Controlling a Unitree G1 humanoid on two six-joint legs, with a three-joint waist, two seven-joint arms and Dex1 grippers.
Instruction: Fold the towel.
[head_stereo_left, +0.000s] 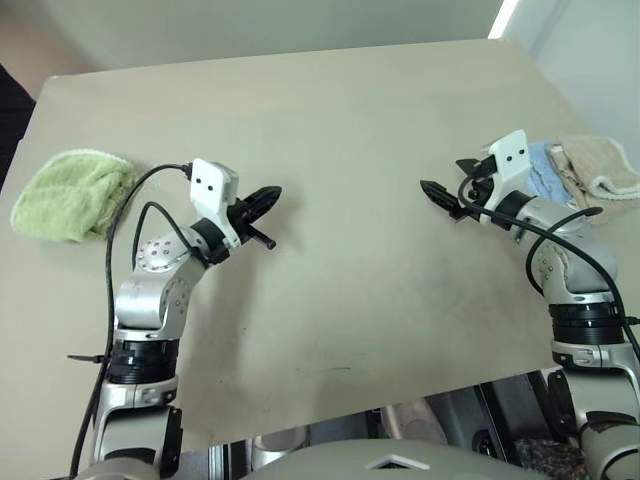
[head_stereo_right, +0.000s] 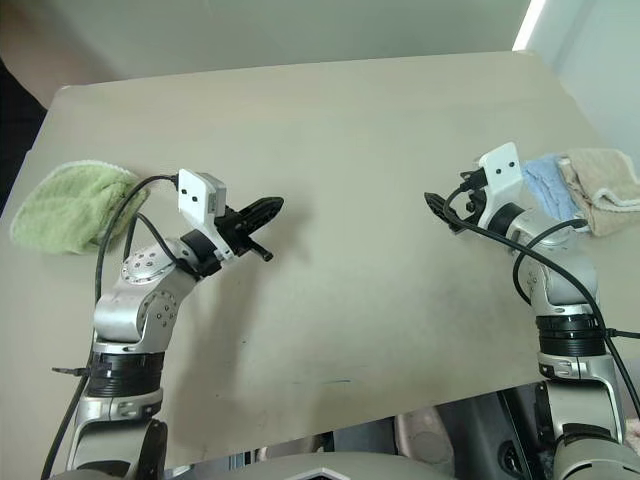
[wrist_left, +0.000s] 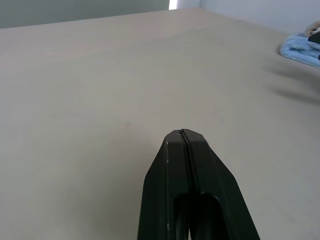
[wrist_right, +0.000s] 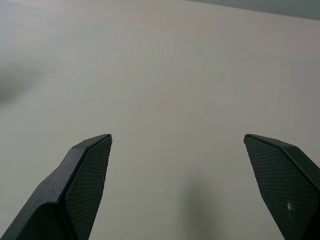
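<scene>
The towel (head_stereo_left: 600, 165), beige-tan with pale edging, lies bunched at the table's far right edge, beside and behind my right arm. My right gripper (head_stereo_left: 440, 198) hovers left of it, pointing toward the table's middle, and stands open over bare tabletop with nothing between its fingers (wrist_right: 90, 170). My left gripper (head_stereo_left: 268, 197) is on the left side of the table, pointing right, held level above the surface. It is shut and holds nothing, and the two fingers (wrist_left: 175, 165) press together.
A fluffy light-green cloth (head_stereo_left: 70, 192) sits at the table's left edge, behind my left arm. A light-blue cloth (head_stereo_left: 548, 172) lies against the towel, between it and my right wrist. The beige tabletop (head_stereo_left: 340, 130) spreads wide between the two grippers.
</scene>
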